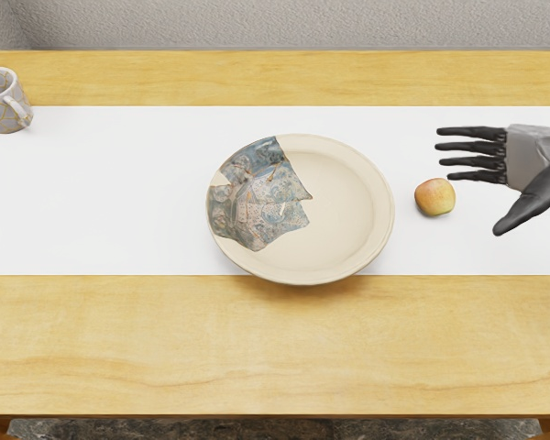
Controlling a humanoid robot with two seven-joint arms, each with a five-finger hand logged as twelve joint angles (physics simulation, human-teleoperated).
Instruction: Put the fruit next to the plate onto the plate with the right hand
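Fruit [435,197], small, yellow-red, lies on the white runner [119,202] across the wooden table [257,348], just right of the cream plate [357,215], clear of its rim. Right hand [506,158] sits near it, slightly beyond and to its right, fingers spread straight, holding nothing. Patterned cup [4,101] stands at far left, well apart.

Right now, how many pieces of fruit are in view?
1: an apple on the white runner, just right of the plate and apart from it, near the open right hand. None appears hidden.

Cream plate [365,215] (partly blue-patterned), red-yellow fruit [434,197]
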